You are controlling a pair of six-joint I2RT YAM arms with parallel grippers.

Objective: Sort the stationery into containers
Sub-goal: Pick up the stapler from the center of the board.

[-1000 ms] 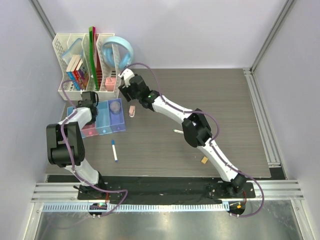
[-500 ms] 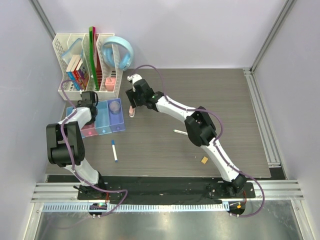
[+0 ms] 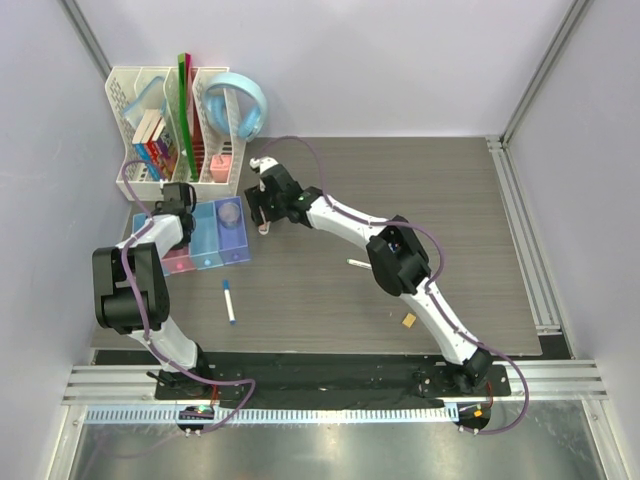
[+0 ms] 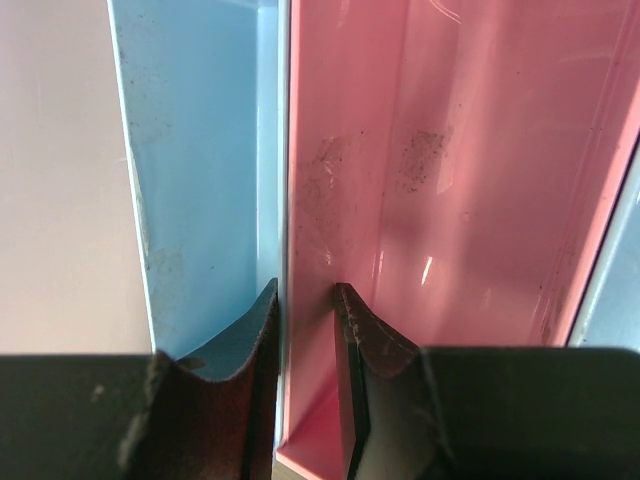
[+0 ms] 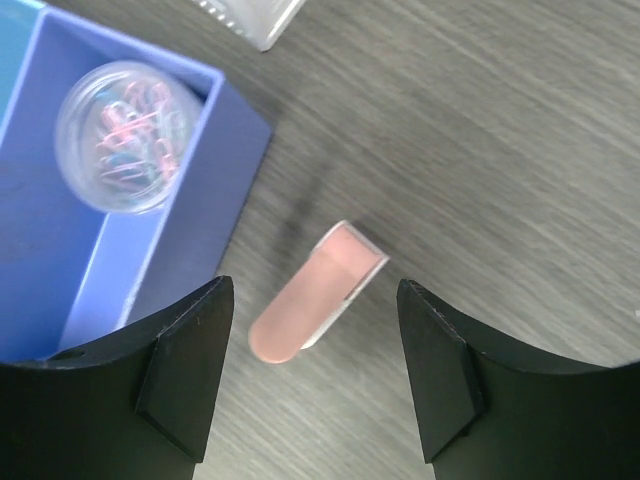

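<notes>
My right gripper is open and hangs just above a pinkish stapler. In the right wrist view the stapler lies on the table between the open gripper's fingers, untouched. My left gripper is shut on the wall between the blue bin and the pink bin of the containers; the gripper has one finger on each side. A white marker with a blue cap, a thin pen with a green tip and a tan eraser lie loose on the table.
The purple bin holds a clear round case of paper clips, just left of the stapler. A white mesh organizer with books, a green ruler and light-blue headphones stands at the back left.
My right gripper has moved down from beside the organizer and now sits over the pinkish stapler. The left gripper has not moved.
</notes>
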